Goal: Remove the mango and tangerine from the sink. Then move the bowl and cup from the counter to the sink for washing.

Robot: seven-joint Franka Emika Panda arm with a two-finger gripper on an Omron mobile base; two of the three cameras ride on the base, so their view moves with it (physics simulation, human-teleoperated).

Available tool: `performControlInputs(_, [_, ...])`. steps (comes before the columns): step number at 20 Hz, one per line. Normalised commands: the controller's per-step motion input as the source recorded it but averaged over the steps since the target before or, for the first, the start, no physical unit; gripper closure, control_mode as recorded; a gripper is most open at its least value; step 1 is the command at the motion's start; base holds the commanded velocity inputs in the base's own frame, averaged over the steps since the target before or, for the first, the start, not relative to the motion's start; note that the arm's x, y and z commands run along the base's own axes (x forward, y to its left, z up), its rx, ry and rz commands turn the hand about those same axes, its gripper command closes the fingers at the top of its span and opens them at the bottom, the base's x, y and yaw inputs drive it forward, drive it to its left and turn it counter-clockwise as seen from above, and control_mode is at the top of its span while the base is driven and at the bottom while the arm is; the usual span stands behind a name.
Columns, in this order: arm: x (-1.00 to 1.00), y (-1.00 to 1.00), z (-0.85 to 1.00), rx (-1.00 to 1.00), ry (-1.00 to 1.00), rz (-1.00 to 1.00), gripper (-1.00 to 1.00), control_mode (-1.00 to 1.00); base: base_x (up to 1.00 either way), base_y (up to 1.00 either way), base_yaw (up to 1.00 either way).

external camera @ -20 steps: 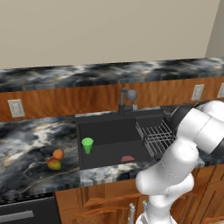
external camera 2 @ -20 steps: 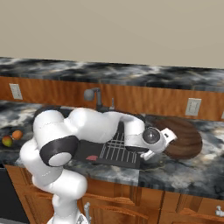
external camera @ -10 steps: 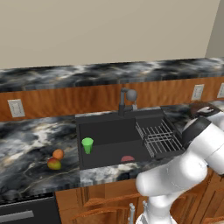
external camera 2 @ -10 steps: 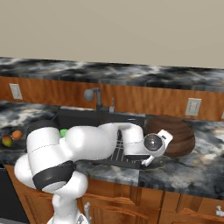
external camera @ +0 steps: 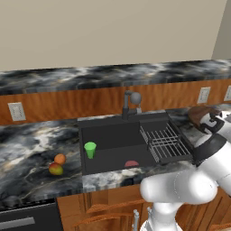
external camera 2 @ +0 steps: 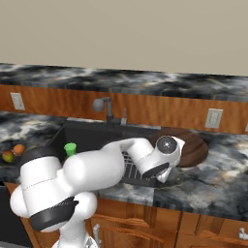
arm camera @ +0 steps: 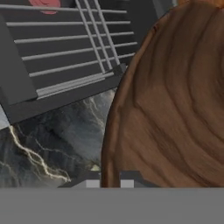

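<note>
Bowl (arm camera: 175, 105) rim between closed jaws; no readable writing.

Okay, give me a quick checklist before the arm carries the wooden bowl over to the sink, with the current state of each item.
1. Gripper shut on the bowl rim: ok, fingertips straddle the edge.
2. Bowl lifted off the counter: cannot tell.
3. Mango and tangerine out of the sink: ok, both lie on the counter to its left.
4. Cup already in the basin: ok, upright.
5. Landing room for the bowl: not ok yet; wire rack covers the right side, cup stands on the left one.
</note>
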Motion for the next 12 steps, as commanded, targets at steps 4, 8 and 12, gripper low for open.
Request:
performControlInputs(4, [-0.1, 0.12, 0.14, 0.0, 0.08, 0.11, 1.0, -1.0, 0.0, 0.0, 0.0])
performControlInputs(8, [-0.04, 0.13, 0.13, 0.0, 0.02, 0.09, 1.0, -1.0, 0.0, 0.0, 0.0])
performControlInputs(12, [-0.1, 0.06, 0.07, 0.0, 0.0, 0.11, 1.0, -1.0, 0.0, 0.0, 0.0])
